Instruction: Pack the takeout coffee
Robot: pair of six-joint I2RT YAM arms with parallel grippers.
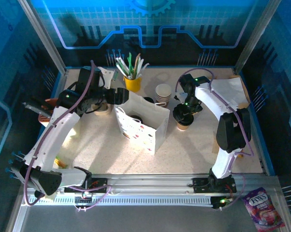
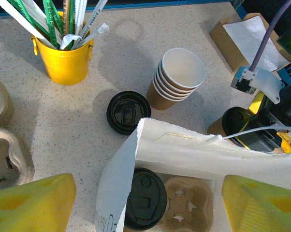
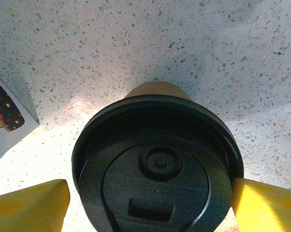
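Note:
A white paper bag (image 1: 140,126) stands open mid-table. Inside it, one takeout coffee (image 2: 144,198) with a black lid sits in the left pocket of a cardboard carrier (image 2: 191,205); the pocket beside it holds nothing. My left gripper (image 2: 145,205) hovers open over the bag's mouth, its yellow fingers (image 2: 32,203) wide apart. Right of the bag, the other takeout coffee (image 3: 157,169) stands on the table (image 1: 184,118). My right gripper (image 3: 150,208) straddles its lid. The right finger (image 3: 266,208) touches the rim; a sliver of gap shows at the left one.
Behind the bag stand a yellow cup of utensils (image 1: 132,82) and a stack of lidless paper cups (image 1: 163,93). A loose black lid (image 2: 128,111) lies on the table between them. Moulded carriers (image 2: 5,145) sit at the left. A brown box of white paper (image 1: 232,89) lies far right.

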